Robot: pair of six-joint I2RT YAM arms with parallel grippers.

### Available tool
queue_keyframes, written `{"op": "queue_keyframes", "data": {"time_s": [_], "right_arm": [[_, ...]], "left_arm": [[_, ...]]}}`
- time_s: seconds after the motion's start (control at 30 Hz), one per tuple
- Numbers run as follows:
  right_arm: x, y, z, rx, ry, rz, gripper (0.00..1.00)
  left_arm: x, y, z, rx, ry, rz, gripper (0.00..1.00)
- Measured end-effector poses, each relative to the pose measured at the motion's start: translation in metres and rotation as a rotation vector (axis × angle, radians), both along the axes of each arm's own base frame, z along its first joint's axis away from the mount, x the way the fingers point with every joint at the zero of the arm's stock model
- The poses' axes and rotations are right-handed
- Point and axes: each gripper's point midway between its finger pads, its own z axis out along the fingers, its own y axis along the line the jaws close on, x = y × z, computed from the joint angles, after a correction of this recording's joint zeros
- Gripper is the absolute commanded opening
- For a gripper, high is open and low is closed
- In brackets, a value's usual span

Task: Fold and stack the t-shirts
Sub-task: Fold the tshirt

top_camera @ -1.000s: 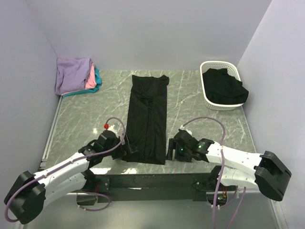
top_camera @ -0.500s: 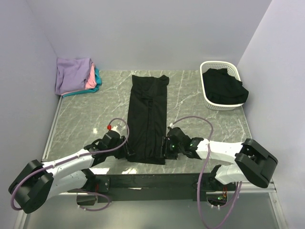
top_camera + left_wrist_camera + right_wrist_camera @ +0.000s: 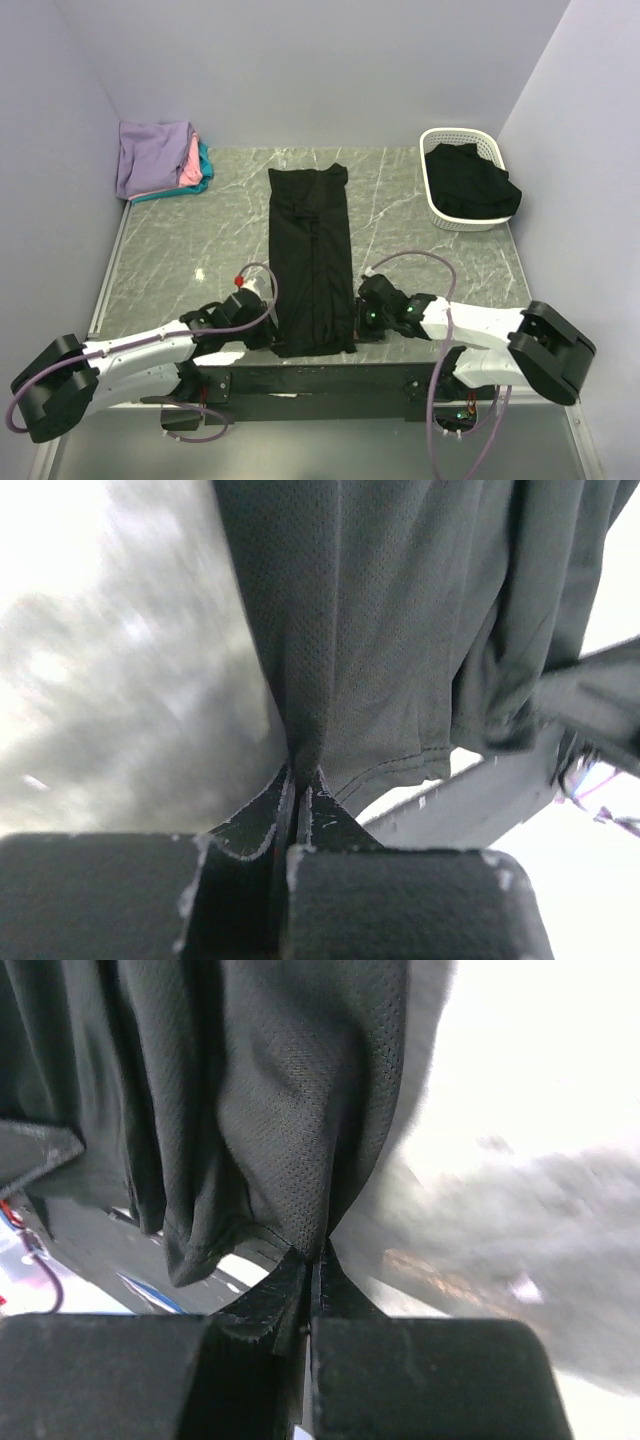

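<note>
A grey, marble-veined table (image 3: 180, 250) is seen, with a black t-shirt (image 3: 310, 260) of fine mesh-knit cloth laid along its middle as a long narrow strip, its hem at the near edge. An oval white perforated plastic basket (image 3: 470, 222) is set at the far right corner, with loose black t-shirts (image 3: 470, 180) heaped inside. Folded lavender, pink and teal t-shirts (image 3: 155, 155) are stacked at the far left corner. The left fingers (image 3: 255, 825) are clamped on the strip's near left corner and the right fingers (image 3: 270, 1295) on its near right corner, where the cloth is gathered into pleats.
</note>
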Motion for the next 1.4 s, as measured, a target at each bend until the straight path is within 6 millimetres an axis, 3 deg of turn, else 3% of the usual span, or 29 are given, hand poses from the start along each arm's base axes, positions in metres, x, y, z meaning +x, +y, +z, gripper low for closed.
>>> {"op": "queue_keyframes", "data": {"time_s": [0.17, 0.27, 0.57, 0.8, 0.97, 1.17, 1.4], "right_arm": [[-0.012, -0.019, 0.001, -0.032, 0.008, -0.006, 0.0], [-0.013, -0.023, 0.009, -0.03, -0.016, 0.001, 0.01], [0.008, -0.011, 0.057, 0.004, -0.143, 0.048, 0.03], [0.026, 0.003, 0.068, -0.044, -0.186, 0.108, 0.04], [0.052, 0.008, 0.07, -0.093, -0.213, 0.119, 0.04], [0.093, 0.003, 0.068, -0.141, -0.229, 0.095, 0.04], [0.143, -0.001, 0.061, -0.18, -0.226, 0.098, 0.04]], "left_arm": [[-0.027, -0.01, 0.0, 0.016, 0.043, -0.052, 0.01], [-0.03, -0.01, 0.005, 0.045, 0.054, -0.054, 0.01], [0.007, -0.034, 0.064, 0.065, -0.056, -0.006, 0.01], [0.022, -0.031, 0.054, 0.158, -0.062, 0.017, 0.01], [0.05, -0.016, 0.056, 0.193, -0.089, 0.078, 0.01], [0.1, -0.007, 0.072, 0.202, -0.153, 0.145, 0.01], [0.149, -0.014, 0.064, 0.25, -0.181, 0.127, 0.01]]}}
